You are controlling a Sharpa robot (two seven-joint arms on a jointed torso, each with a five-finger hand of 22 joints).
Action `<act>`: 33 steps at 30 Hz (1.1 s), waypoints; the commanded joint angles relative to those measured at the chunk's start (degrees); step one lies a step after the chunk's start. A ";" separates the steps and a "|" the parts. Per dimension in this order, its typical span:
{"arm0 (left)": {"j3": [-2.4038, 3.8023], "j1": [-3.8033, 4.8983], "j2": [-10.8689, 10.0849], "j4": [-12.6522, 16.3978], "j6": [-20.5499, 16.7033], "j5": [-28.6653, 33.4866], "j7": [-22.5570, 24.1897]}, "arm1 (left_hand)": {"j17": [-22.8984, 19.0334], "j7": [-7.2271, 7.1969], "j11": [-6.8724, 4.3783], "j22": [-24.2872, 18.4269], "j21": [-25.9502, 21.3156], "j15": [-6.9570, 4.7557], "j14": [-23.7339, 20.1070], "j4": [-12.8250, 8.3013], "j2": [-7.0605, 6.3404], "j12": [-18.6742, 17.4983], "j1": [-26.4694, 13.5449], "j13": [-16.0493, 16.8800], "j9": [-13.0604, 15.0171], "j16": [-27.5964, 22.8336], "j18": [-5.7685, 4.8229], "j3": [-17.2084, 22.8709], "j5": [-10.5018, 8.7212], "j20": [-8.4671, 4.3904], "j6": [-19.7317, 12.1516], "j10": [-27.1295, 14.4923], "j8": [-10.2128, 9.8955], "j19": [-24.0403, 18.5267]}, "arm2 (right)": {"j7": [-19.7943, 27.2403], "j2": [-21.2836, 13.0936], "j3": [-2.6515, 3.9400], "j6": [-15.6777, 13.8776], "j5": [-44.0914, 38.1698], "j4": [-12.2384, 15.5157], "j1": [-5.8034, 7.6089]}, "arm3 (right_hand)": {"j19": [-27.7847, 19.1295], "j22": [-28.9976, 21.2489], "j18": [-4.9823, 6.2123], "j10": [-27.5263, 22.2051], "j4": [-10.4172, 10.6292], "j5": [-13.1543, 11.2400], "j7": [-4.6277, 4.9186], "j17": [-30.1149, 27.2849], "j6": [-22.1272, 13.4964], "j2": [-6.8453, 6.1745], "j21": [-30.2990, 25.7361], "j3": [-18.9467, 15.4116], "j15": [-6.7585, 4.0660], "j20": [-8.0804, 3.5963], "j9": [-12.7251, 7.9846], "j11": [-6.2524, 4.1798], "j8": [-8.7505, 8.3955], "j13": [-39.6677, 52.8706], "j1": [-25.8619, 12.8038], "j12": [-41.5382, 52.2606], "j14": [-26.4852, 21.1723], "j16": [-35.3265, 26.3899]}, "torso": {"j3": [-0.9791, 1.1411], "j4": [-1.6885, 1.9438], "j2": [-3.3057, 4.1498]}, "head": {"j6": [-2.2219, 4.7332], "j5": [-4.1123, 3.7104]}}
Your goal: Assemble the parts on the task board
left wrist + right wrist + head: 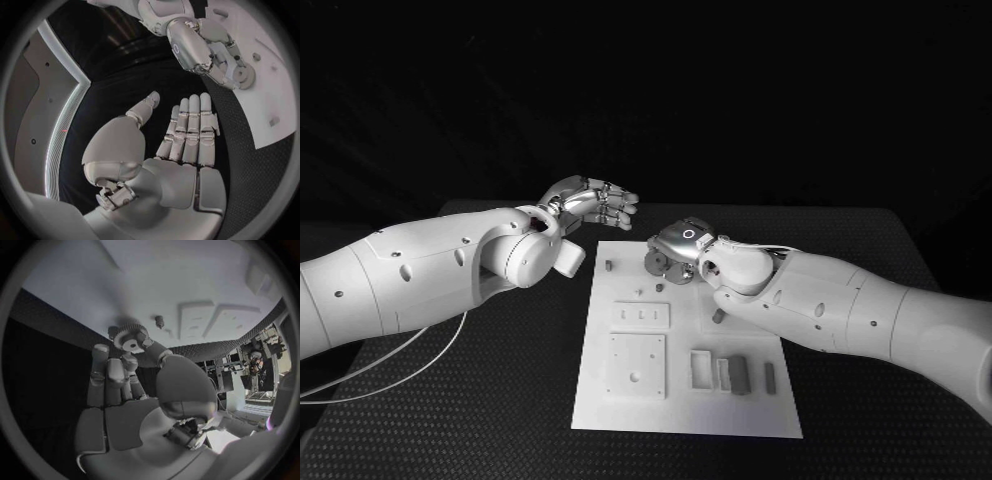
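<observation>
Right hand (678, 247) has a small gear (130, 339) pinched at its fingertips over the far end of the task board (687, 415), a little peg (159, 320) poking up nearby, while the left hand (181, 150) hovers off the board, fingers straight and empty.

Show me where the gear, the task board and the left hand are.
gear (131, 341): right wrist view, its round face.
task board (687, 410): head view, bare near part.
left hand (181, 150): left wrist view, base of the fingers.

One task board (689, 400); two robot hands: left (593, 205), right (678, 250); one gear (130, 339); several pegs (159, 321).
</observation>
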 commanded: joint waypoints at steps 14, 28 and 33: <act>0.06 0.17 0.08 0.09 0.45 -0.15 0.41 | 0.15 0.03 0.02 0.08 -0.24 0.16 0.21 0.21 0.14 -0.43 0.23 0.12 0.09 -0.34 0.85 -0.18 -0.20 0.09 -0.44 0.29 -0.25 -0.14 | 0.41 0.36 -0.46 4.26 -0.17 -0.75 -0.42 | 0.08 0.60 0.71 -1.17 0.09 0.29 -0.17 -0.54 11.58 -1.50 -0.52 -0.37 0.29 0.18 -0.26 -0.13 -0.62 -0.31 -0.58 -0.59 -0.26 -0.47 | 0.01 -0.10 -0.01 | -0.24 0.19; 0.06 0.19 0.07 0.12 0.48 -0.15 0.44 | 0.21 0.03 0.02 0.09 -0.26 0.16 0.22 0.21 0.14 -0.47 0.23 0.15 0.10 -0.40 0.85 -0.19 -0.20 0.09 -0.44 0.29 -0.26 -0.14 | 0.64 0.24 -0.66 5.61 0.01 -0.42 -0.58 | -0.01 0.62 0.71 -1.34 0.10 0.29 -0.07 -0.56 11.51 -1.88 -0.66 -0.38 0.40 0.26 -0.33 -0.02 -0.80 -0.35 -0.79 -0.63 -0.40 -0.50 | 0.04 -0.13 -0.02 | -0.41 0.27; 0.06 0.19 0.04 0.15 0.46 -0.15 0.44 | 0.23 0.03 0.02 0.09 -0.27 0.16 0.23 0.21 0.15 -0.48 0.24 0.16 0.10 -0.42 0.85 -0.18 -0.20 0.09 -0.44 0.30 -0.27 -0.13 | 0.63 0.14 -0.70 5.75 0.09 -0.41 -0.59 | -0.05 0.63 0.71 -1.40 0.11 0.28 -0.04 -0.56 11.51 -2.09 -0.71 -0.38 0.44 0.29 -0.36 0.01 -0.86 -0.36 -0.86 -0.63 -0.46 -0.52 | 0.03 -0.11 -0.03 | -0.47 0.28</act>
